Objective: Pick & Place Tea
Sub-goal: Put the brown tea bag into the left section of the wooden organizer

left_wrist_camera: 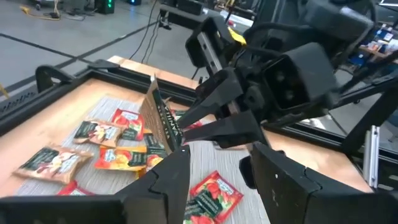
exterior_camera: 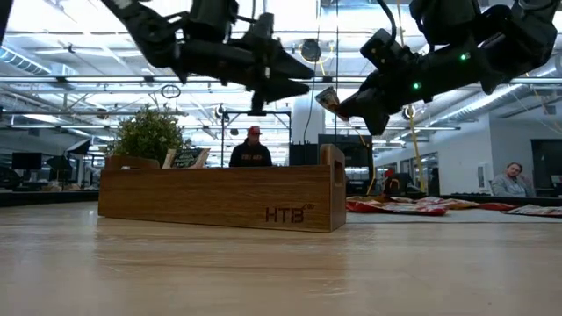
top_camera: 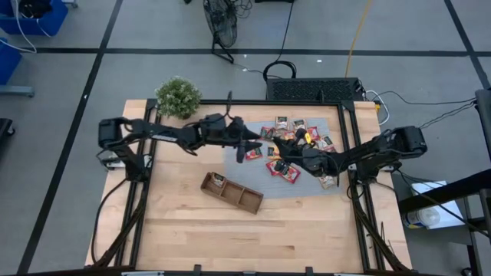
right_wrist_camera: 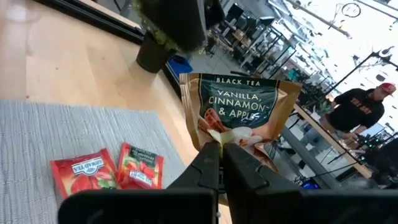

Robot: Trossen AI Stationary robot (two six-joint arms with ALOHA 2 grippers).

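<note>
The right claw (right_wrist_camera: 221,163) is clenched on one gold tea sachet (right_wrist_camera: 239,115), held upright in the air above the grey mat (top_camera: 253,157) at the surface's (top_camera: 192,230) centre. The left claw (top_camera: 247,146) hangs released at its nine o'clock, holding nothing. The wooden tray (top_camera: 232,192) sits at seven o'clock from the mat. Loose sachets (top_camera: 288,170) lie scattered across the mat.

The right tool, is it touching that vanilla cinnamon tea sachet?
Touching. The right wrist view shows the right tool shut on the bottom edge of the tea sachet, holding it upright; the low view shows it lifted clear of the table.
</note>
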